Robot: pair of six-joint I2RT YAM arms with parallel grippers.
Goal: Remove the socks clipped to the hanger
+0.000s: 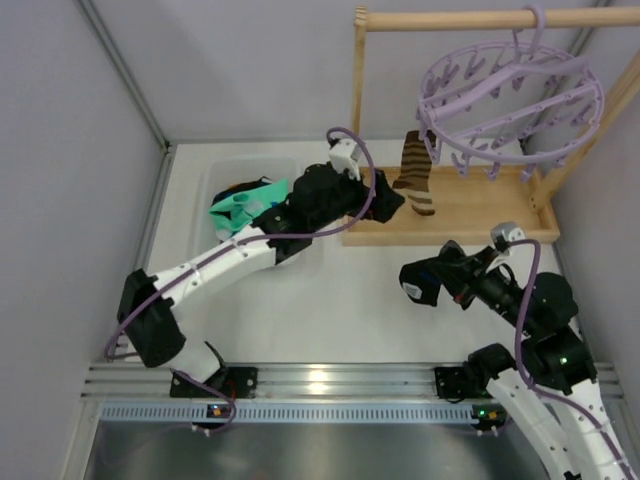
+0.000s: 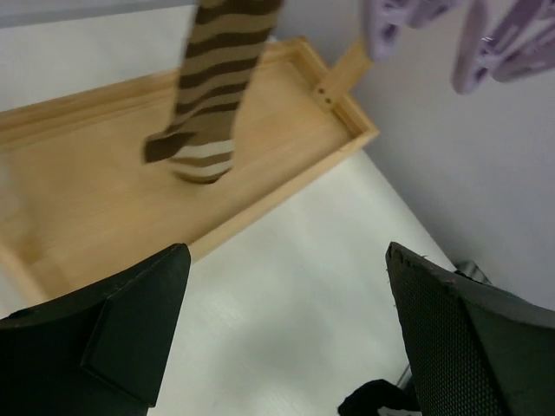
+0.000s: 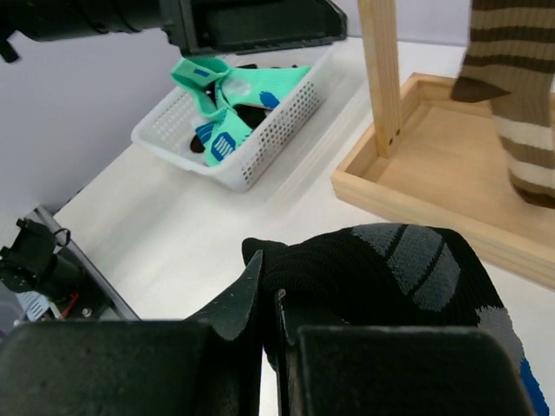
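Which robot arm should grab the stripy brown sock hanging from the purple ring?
Left. The left gripper is open and empty, pointing at the brown striped sock just ahead of it. The right gripper is shut on a black sock and sits farther from the hanging one.

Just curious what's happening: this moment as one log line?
left jaws open, empty | right jaws shut on black sock | striped sock hanging from hanger | teal socks in basket

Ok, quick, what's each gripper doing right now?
Left gripper: open, holding nothing.
Right gripper: closed on a black sock.
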